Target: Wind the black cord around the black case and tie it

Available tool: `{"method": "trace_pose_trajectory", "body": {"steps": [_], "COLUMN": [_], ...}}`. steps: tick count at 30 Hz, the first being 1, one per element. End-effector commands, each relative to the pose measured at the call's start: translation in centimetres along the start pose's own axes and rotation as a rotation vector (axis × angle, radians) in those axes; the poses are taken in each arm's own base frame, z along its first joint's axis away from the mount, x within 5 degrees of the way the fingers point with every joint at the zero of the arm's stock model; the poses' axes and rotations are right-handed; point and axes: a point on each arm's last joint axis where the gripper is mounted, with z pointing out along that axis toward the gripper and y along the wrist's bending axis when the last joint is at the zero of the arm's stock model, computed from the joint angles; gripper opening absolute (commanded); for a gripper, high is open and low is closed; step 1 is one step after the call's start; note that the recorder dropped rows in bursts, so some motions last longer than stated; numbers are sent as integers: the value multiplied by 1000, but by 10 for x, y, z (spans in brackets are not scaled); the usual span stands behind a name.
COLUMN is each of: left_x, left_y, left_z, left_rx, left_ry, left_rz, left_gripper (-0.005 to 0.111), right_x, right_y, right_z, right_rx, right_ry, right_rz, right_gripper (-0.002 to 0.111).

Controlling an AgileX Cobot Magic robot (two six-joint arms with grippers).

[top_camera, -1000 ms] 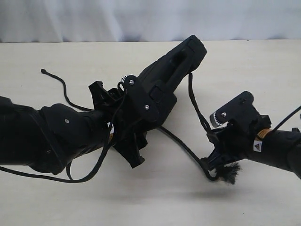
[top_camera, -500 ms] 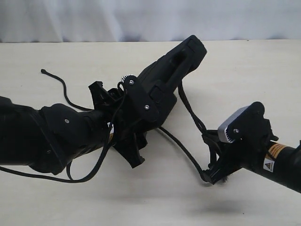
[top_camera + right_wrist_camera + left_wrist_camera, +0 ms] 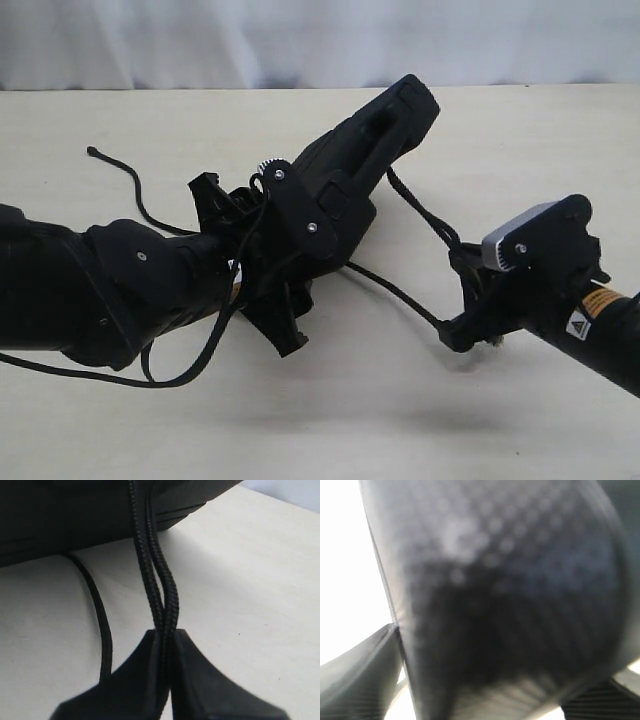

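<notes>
My left gripper (image 3: 305,215) is shut on the lower end of the black case (image 3: 375,145) and holds it tilted up off the table. In the left wrist view the case's blurred ribbed face (image 3: 510,580) fills the picture. The black cord (image 3: 420,212) runs taut as two strands from the case down to my right gripper (image 3: 462,292), which is shut on them. In the right wrist view the doubled strands (image 3: 159,580) are pinched between the fingertips (image 3: 200,680). Another strand (image 3: 395,290) comes from under the case. The cord's knotted tip (image 3: 92,151) lies far left. The tassel is hidden.
The pale table (image 3: 540,140) ends at a white backdrop (image 3: 300,40) at the rear. A smooth robot cable (image 3: 190,375) loops under the left arm. The bulky left arm (image 3: 110,290) covers the left front of the table.
My right gripper has moved right and upward with the cord, pulling the strands straight and taut. The tassel under it has gone out of sight. The left arm and the case have stayed put.
</notes>
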Motion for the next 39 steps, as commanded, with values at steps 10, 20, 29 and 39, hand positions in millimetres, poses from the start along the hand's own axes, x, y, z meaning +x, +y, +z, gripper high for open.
{"method": "trace_pose_trajectory", "body": {"steps": [10, 20, 29, 39], "left_x": [-1, -3, -3, -3], "left_y": [-3, -12, -14, -13], "left_z": [-1, -2, -2, -2], "left_rx": [46, 141, 162, 154], "left_ry": [-8, -23, -27, -24], "left_rz": [-42, -36, -36, -41], "left_gripper": [0, 0, 9, 64], "right_x": [-42, -47, -54, -55], "right_y": [1, 2, 2, 2], "right_z": [18, 51, 62, 62], "right_rx": [-73, -101, -117, -117], "right_ry": [-120, -98, -112, -113], "right_rz": [14, 8, 38, 38], "right_gripper": [4, 4, 4, 4]}}
